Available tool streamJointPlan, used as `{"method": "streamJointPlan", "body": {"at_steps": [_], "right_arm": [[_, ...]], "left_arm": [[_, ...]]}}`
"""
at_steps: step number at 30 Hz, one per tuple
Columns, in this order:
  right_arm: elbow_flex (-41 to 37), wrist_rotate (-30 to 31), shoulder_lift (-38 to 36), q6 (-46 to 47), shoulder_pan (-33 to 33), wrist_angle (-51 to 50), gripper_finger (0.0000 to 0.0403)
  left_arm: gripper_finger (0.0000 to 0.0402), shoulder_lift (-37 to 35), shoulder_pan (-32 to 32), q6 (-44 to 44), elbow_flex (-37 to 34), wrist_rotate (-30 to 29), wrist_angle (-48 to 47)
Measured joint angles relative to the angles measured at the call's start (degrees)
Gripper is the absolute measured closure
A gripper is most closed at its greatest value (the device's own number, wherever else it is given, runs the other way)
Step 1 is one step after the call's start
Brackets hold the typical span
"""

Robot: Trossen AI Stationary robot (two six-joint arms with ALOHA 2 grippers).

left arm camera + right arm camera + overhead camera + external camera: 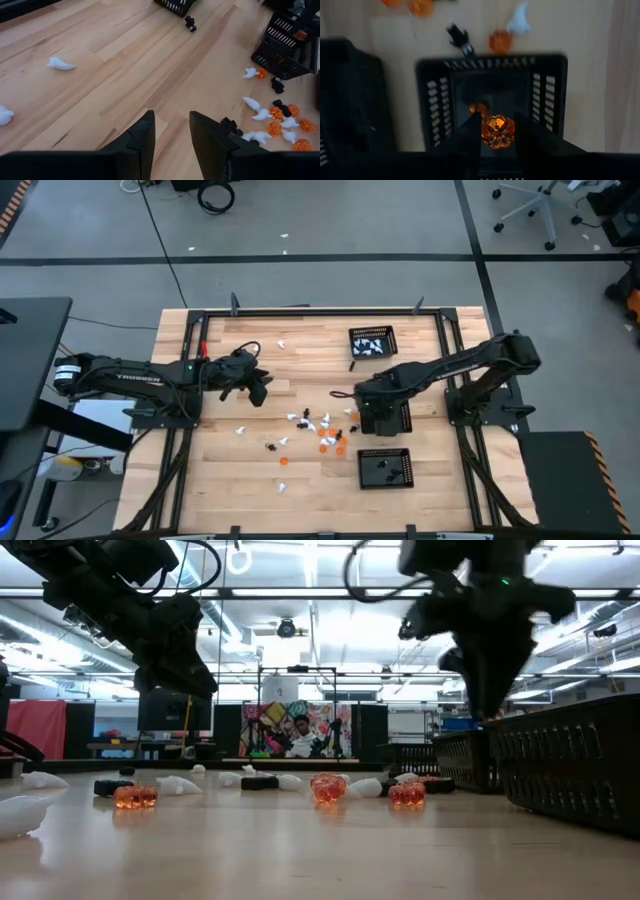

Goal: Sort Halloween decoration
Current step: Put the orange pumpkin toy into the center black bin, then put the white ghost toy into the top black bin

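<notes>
The left gripper point(258, 390) hovered with jaws narrowly parted, empty. Figures point(322, 434) lay scattered mid-table. The right gripper point(496, 131) pinched an orange pumpkin point(497, 131) over the middle tray point(547, 85). Judged light, hard, slippery; grip across its widest part.

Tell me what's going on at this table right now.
A two-armed robot is sorting tiny Halloween figures by colour into black mesh trays. The right gripper holds an orange pumpkin above the middle tray, which already has another orange piece inside. The left gripper hangs open over bare wood, holding nothing. The far tray holds white figures and the near tray holds black ones. A mixed pile of white, orange and black figures is still loose on the table.
</notes>
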Motion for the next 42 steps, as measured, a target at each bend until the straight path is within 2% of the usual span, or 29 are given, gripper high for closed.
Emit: {"method": "streamJointPlan", "body": {"at_steps": [6, 12, 17, 32, 38, 42], "right_arm": [[-8.3, -1.2, -2.0, 0.0, 0.0, 7.7, 0.0298], [-12.2, 0.4, -1.8, -0.6, -0.3, 13.4, 0.0297], [-14.2, -0.9, -1.8, -0.3, -1.0, 14.3, 0.0289], [-13.7, -5.9, -1.8, 2.9, -1.0, 12.4, 0.0235], [-7.2, -5.2, -1.8, 0.5, -1.0, 3.2, 0.0237], [-2.5, -4.1, -1.8, 0.2, -1.1, 2.9, 0.0238]], "left_arm": [[0.0271, 0.0, 0.0, -1.0, 0.0, -0.9, 0.2], [0.0271, 0.0, 0.0, -2.9, 0.0, -1.4, 0.2], [0.0271, 0.0, 0.0, -3.3, 0.0, -1.4, 0.2], [0.0271, 0.0, 0.0, -3.6, 0.0, -1.4, -0.2], [0.0271, 0.0, 0.0, -3.7, 0.0, -1.4, -0.2], [0.0271, 0.0, 0.0, -4.5, 0.0, -1.4, -0.2]]}}
